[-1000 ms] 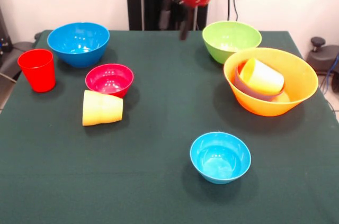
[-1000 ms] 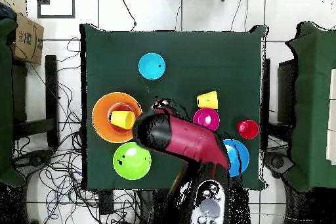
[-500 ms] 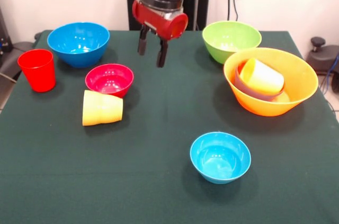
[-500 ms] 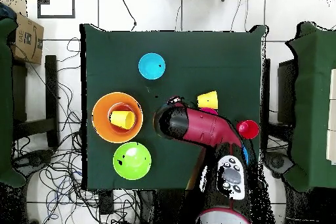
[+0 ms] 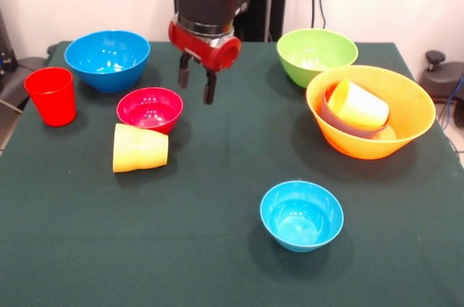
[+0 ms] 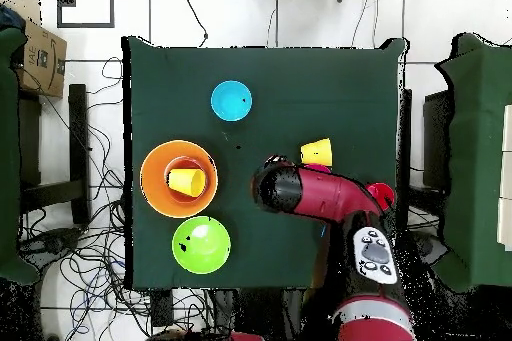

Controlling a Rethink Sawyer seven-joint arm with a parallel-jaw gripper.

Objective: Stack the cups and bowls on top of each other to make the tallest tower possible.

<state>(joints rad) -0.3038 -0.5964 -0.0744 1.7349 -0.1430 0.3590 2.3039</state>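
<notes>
My gripper (image 5: 196,83) hangs empty, fingers fully parted, left of centre in the front view, just to the right of the crimson bowl (image 5: 150,109). If I drop off-centre I could clip its rim and shove it into the tipped yellow cup (image 5: 139,148); the tower (image 5: 360,110) sits at right.

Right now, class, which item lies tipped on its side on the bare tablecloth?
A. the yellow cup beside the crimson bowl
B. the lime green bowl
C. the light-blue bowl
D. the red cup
A: the yellow cup lies on its side just in front of the crimson bowl, while the red cup and both other bowls stand upright.
</notes>
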